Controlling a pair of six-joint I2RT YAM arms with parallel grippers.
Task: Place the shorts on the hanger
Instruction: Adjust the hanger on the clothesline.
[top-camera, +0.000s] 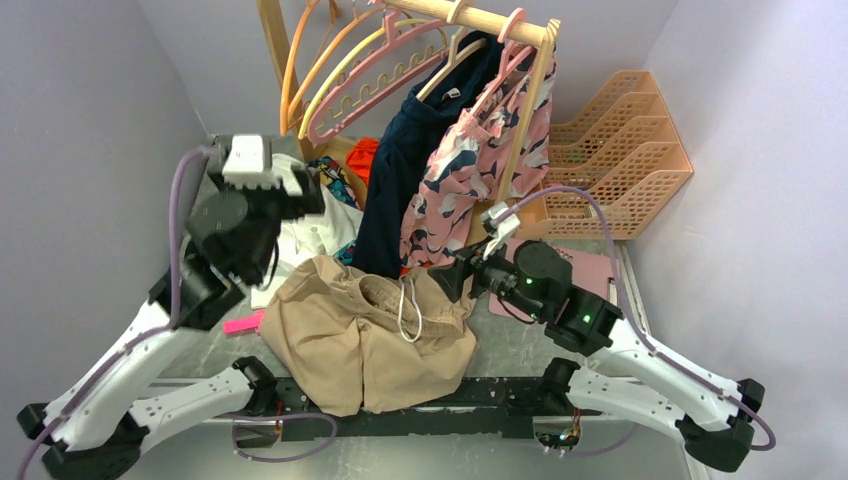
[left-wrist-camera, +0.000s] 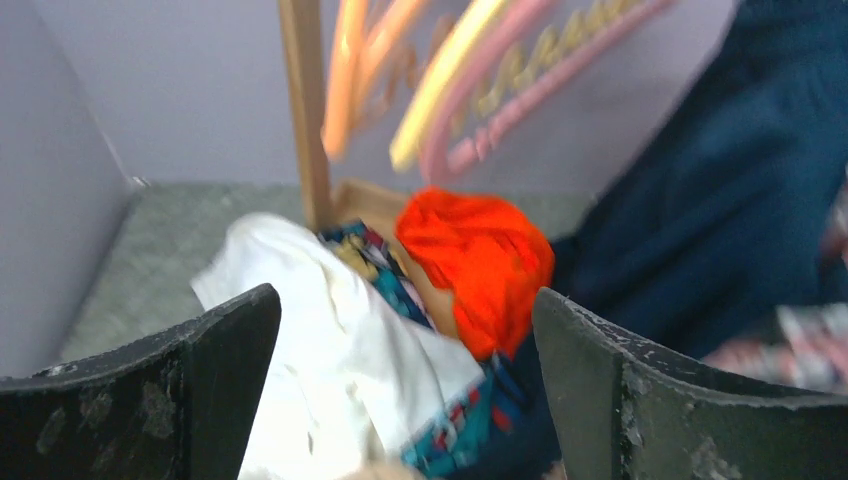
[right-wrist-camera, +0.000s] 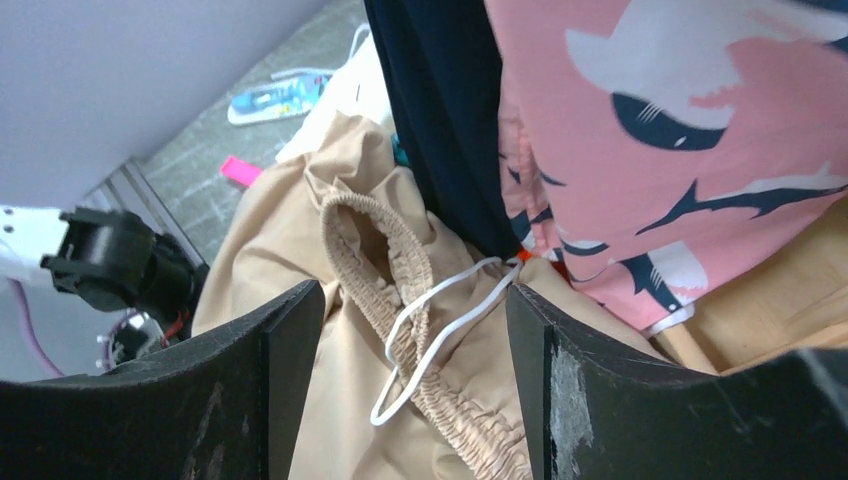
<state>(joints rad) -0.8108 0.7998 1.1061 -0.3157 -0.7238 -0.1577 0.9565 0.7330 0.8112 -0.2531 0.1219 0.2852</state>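
Shorts (top-camera: 350, 340): tan, crumpled, with a gathered elastic waistband and a looped white drawstring (top-camera: 408, 310). They lie spread out in front of the wooden rack (top-camera: 530, 110), waist toward the rack and legs pointing away from it. The far edge is hidden under the navy garment (top-camera: 400, 170) hanging from the rack. Hanger (top-camera: 375, 80): pink with a straight bar, hung tilted on the rack; its right end is hidden behind the navy garment, and it is blurred in the left wrist view. Left gripper (left-wrist-camera: 405, 330): jaws wide, empty, before the rack's left post. Right gripper (right-wrist-camera: 410, 295): jaws apart, empty, above the waistband.
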